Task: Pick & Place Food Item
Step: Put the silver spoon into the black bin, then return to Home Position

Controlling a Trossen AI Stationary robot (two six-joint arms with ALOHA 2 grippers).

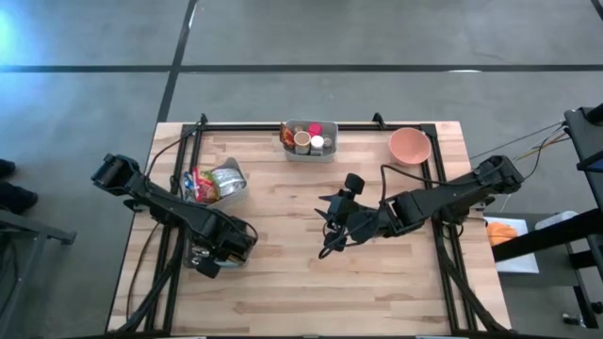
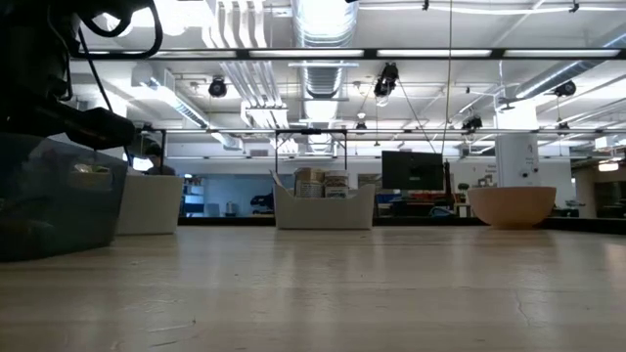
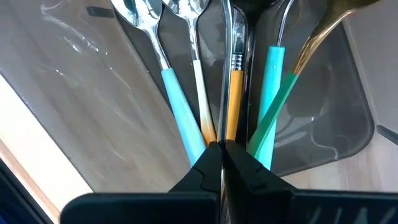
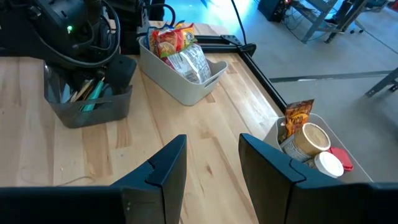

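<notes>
My right gripper (image 4: 211, 165) hangs over bare light wood table (image 1: 283, 282) near its middle, its two dark fingers (image 4: 165, 168) parted with a clear gap and nothing between them. Ahead of it to one side sits the white rectangular bin of snack packets (image 4: 186, 81), crinkled red, yellow and silver bags piled inside. Off to the other side is the small grey tray of food cups and jars (image 4: 314, 152), holding an orange packet, a tan-lidded cup and a white-capped jar. The round pink bowl (image 1: 410, 145) stands empty behind my right arm, at the table's corner. My left gripper (image 3: 221, 165) is pressed fully closed, gripping a thin metal utensil, poised right above the clear plastic bin of spoons and utensils (image 3: 323, 124).
</notes>
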